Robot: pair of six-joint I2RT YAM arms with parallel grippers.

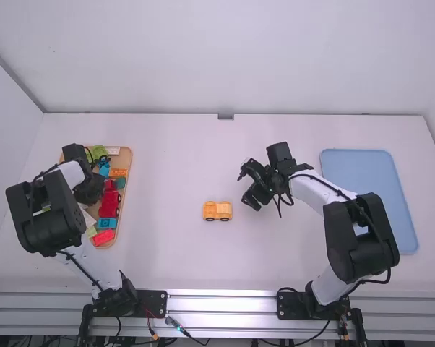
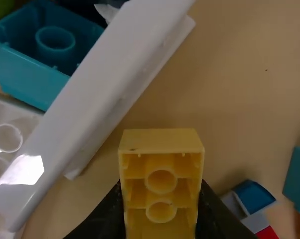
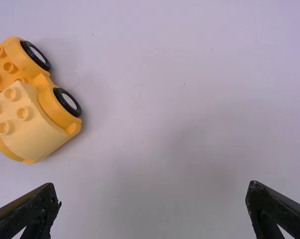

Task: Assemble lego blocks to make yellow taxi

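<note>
The wheeled yellow car base (image 1: pixel 217 210), seen in the right wrist view as an orange-yellow vehicle (image 3: pixel 55 102) with a paler studded block (image 3: pixel 28 122) on one end, stands on the mid-table. Over the wooden tray at the left is my left gripper (image 1: pixel 89 189). In its wrist view the left gripper (image 2: pixel 161 204) is shut on a yellow block (image 2: pixel 161 142), whose hollow underside with round tubes faces the camera. My right gripper (image 1: pixel 248 185) is above the table, right of the car and a little farther back; the right gripper (image 3: pixel 152 194) stands open with nothing between its fingers.
The wooden tray (image 1: pixel 128 160) holds several red, teal, green and orange blocks. A white piece (image 2: pixel 100 99) and a teal block (image 2: pixel 35 74) lie close to the left gripper. At the far right lies a blue tray (image 1: pixel 362 166), beside the right arm.
</note>
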